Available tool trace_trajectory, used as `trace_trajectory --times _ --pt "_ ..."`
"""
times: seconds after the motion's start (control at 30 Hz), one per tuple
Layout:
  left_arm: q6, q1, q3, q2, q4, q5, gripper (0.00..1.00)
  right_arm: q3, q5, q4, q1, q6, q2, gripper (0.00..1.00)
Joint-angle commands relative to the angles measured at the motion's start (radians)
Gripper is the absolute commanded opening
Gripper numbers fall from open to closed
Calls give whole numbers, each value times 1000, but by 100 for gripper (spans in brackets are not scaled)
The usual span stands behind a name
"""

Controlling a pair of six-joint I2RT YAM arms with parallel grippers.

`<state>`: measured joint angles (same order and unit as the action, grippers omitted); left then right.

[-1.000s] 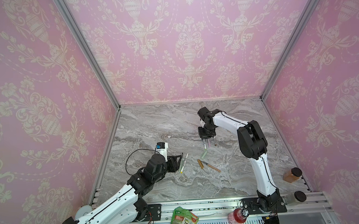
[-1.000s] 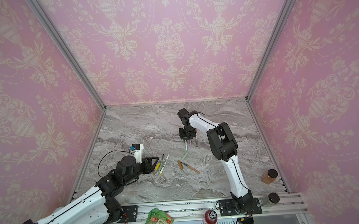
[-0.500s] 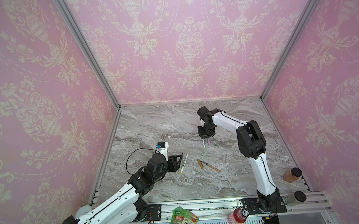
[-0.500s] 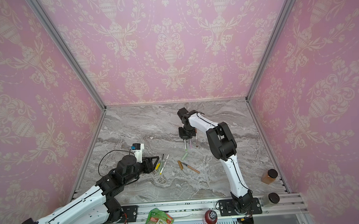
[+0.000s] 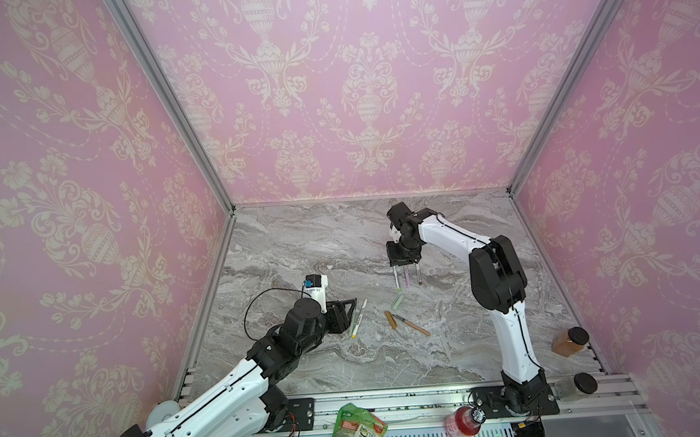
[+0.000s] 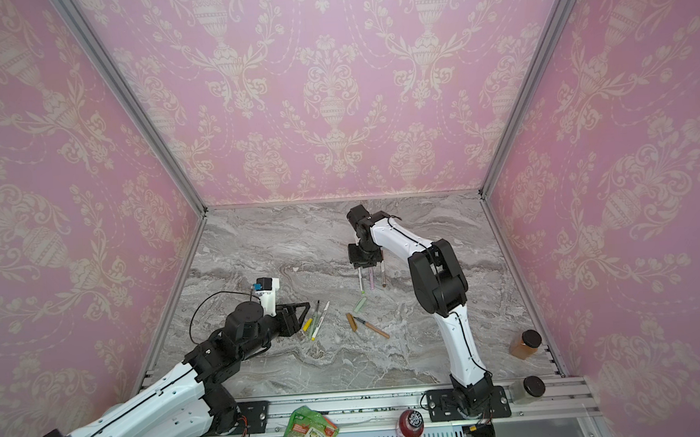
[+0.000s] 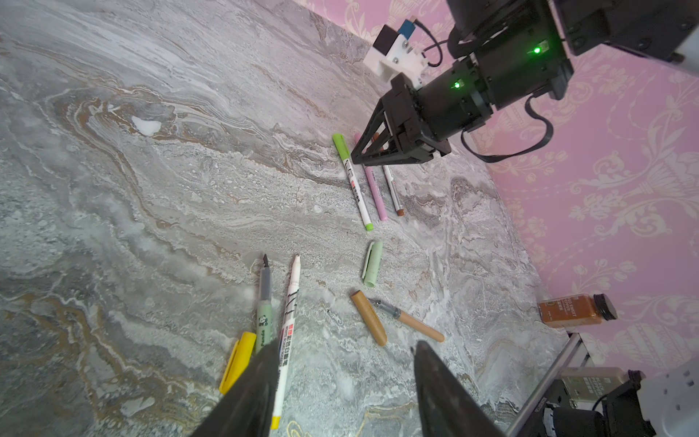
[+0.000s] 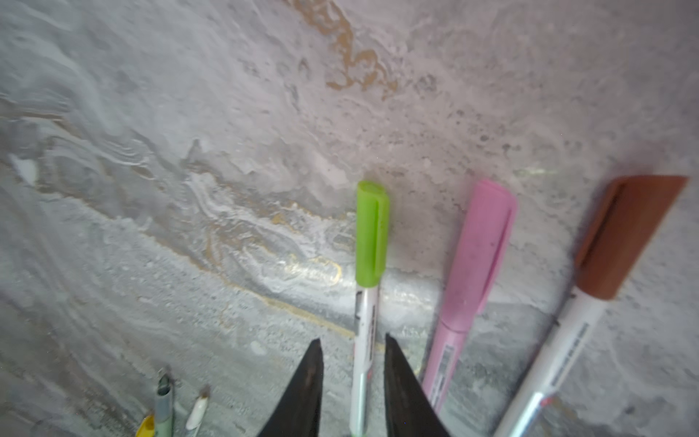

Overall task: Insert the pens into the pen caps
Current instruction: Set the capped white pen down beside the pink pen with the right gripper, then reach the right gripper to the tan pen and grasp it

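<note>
Three capped pens lie side by side at mid table: a white pen with a lime cap (image 8: 372, 234), a pink pen (image 8: 472, 265) and a white pen with a brown cap (image 8: 628, 234). My right gripper (image 8: 353, 342) is open astride the lime-capped pen's barrel, with a gap on each side. Nearer the front lie a loose pale green cap (image 7: 372, 263), a tan cap (image 7: 368, 318) beside an uncapped tan pen (image 7: 412, 321), an uncapped pale green pen (image 7: 264, 302), an uncapped white pen (image 7: 289, 302) and a yellow cap (image 7: 238, 359). My left gripper (image 7: 344, 346) hovers open just short of them, holding nothing.
A brown spice jar (image 5: 570, 341) stands at the front right corner, with a second jar (image 5: 579, 385), a red bottle (image 5: 463, 423) and a green bag (image 5: 355, 435) on the front rail. Pink walls close in the marble table (image 5: 299, 239) on three sides.
My right gripper's jaws have parted and let go of the lime-capped pen, which now lies on the table. The left arm has not moved.
</note>
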<state>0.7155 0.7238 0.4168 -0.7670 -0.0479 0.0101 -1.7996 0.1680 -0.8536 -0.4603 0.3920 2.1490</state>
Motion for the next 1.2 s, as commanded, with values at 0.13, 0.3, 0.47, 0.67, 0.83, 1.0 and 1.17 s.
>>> trace_trajectory --times 0.13,0.3,0.47,0.67,0.83,1.0,1.17 --pt "-6 0 16 69 -53 17 66 226 33 88 -93 -32 -364 32" --pt "-44 0 -16 137 -59 -41 79 452 19 63 -189 -44 -513 32" --pt "-94 2 -28 143 -70 -124 83 591 -60 -9 -286 -63 -575 39" --pt "-83 3 -53 156 -35 -115 85 698 -84 49 -319 -56 -588 43" --pt "-70 2 -60 159 -23 -111 85 718 -115 83 -320 -75 -534 43" --pt "-70 3 -63 159 -23 -108 85 734 -122 116 -321 -87 -492 43" --pt "-59 3 -68 149 -12 -111 85 758 -119 158 -322 -84 -453 43"
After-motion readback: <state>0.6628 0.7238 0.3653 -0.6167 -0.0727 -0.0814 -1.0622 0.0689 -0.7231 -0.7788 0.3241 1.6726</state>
